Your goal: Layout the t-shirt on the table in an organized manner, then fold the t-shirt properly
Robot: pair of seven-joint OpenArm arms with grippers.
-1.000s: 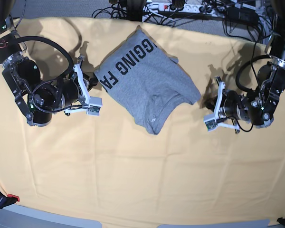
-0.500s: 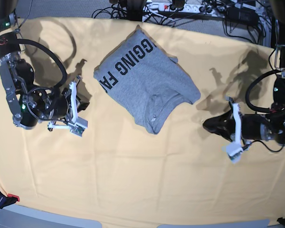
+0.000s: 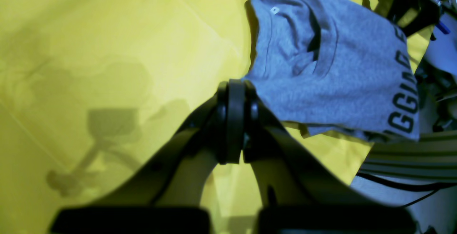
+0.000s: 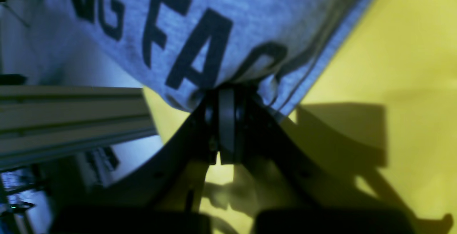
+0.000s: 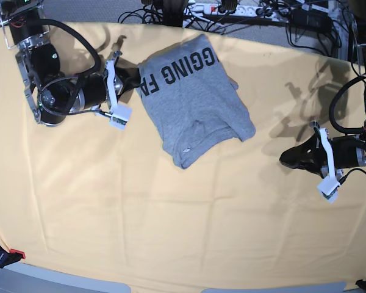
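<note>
Base: table [image 5: 171, 232] creased yellow cloth, cables [image 5: 244, 12] behind

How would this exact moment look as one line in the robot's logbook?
right pincer: shut, empty, against t-shirt edge | left pincer: shut, empty, apart | table: shirt crumpled

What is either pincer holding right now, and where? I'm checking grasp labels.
The right pincer is shut, empty, against the t-shirt at its lettered edge. The left pincer is shut on nothing.
</note>
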